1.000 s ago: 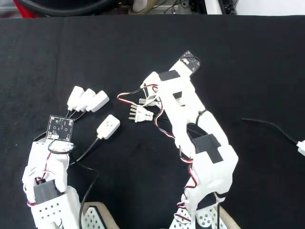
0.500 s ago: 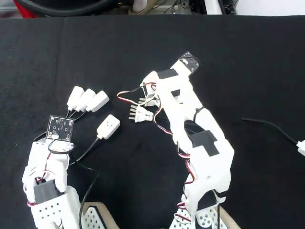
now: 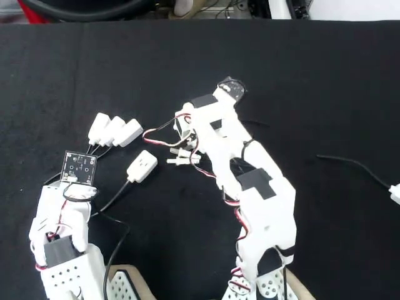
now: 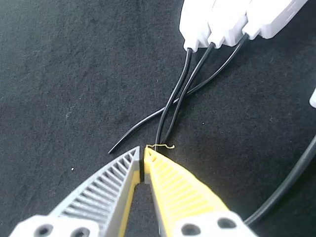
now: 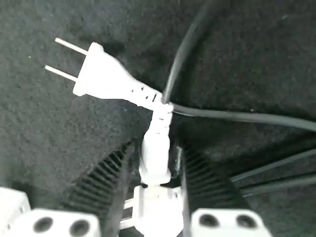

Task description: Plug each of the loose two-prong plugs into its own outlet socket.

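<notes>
Three white outlet sockets [image 3: 114,130] lie side by side at the left, with a fourth socket [image 3: 142,165] just below them. In the left wrist view the three sockets [image 4: 227,19] trail black cords, and my left gripper [image 4: 144,150] hangs shut and empty above those cords. My right gripper [image 5: 154,147] is closing around a white two-prong plug [image 5: 156,163]. A second plug [image 5: 106,79] lies just beyond it, prongs pointing away. From above, these plugs [image 3: 185,157] sit right of the fourth socket, at the right gripper [image 3: 187,142].
Another white plug [image 3: 395,194] on a black cord [image 3: 350,164] lies at the table's right edge. Red and white wires [image 3: 159,131] loop off the right arm near the plugs. The left arm [image 3: 62,219] stands at the front left corner.
My right arm has swung left and turned, nudging the plugs a little lower on the table. The left arm has not moved.
</notes>
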{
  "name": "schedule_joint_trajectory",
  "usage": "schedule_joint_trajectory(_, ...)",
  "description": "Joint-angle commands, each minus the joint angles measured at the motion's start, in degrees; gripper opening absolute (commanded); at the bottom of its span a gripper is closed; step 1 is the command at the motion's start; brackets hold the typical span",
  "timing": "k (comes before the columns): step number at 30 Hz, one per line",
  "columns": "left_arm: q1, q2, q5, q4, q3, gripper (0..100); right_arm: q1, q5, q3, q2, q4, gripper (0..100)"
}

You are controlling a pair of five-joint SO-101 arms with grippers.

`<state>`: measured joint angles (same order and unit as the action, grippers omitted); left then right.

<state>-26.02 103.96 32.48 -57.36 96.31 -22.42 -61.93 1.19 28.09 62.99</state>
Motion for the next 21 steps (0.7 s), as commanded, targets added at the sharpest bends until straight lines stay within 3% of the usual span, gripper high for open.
schedule_joint_trajectory(1,-0.13,0.09,0.09,1.23,1.01,3,-1.23,0.53,-0.57,-0.04,1.32,12.4)
schedule_joint_trajectory(8,-0.13,0.09,0.09,1.23,1.01,3,1.93,0.7,-2.95,3.65,0.35,8.9)
schedule_joint_trajectory(10,-0.13,0.09,0.09,1.14,1.01,3,2.46,2.9,-4.18,4.44,0.35,1.2)
schedule_joint_trajectory(15,-0.13,0.09,0.09,1.14,1.01,3,2.2,6.95,-6.46,4.26,4.31,1.2)
schedule_joint_trajectory(21,-0.13,0.09,0.09,1.14,1.01,3,2.11,22.51,-12.44,-0.48,16.62,1.1)
